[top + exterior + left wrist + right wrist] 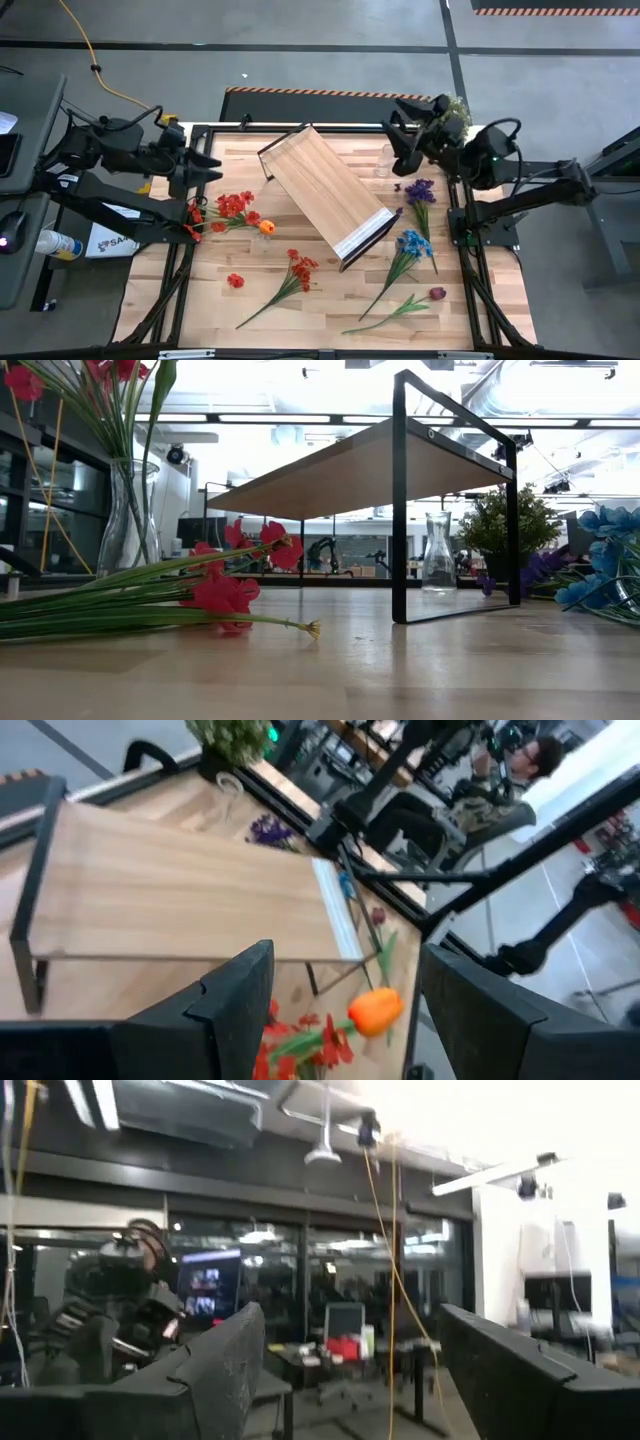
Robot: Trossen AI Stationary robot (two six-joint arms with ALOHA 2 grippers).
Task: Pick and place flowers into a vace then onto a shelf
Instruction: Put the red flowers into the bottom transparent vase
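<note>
High view: the shelf [328,193], a light-wood board on a black frame with a white strip at one short end, is standing slantwise in the middle of the bench [330,310], and everything else is lying around it. Most of the flowers are spread loose on the bench. A red bunch [232,208] with an orange bloom [266,227] is standing in a glass vase just beside the shelf's left long side, a red stem [296,272] is lying below the shelf's white end, and a single red bloom [235,281] is lying farther left of that. A purple flower [420,192], a blue one [410,245] and a dark red one [436,294] are lying to the right of the shelf's white end. Another clear glass vase [384,160] is standing close to the shelf's upper right side, and a bushy potted plant [455,108] is sitting beyond it at the bench's far right corner.

The left hand [212,166] is hovering over the bench's left edge, above the red bunch, its fingers standing wide and holding nothing. The right hand [404,135] is hanging near the potted plant, well right of the shelf, also spread wide and empty.

A white box [112,240] off the bench's left side is showing the letters "SA"; the rest is hidden.
</note>
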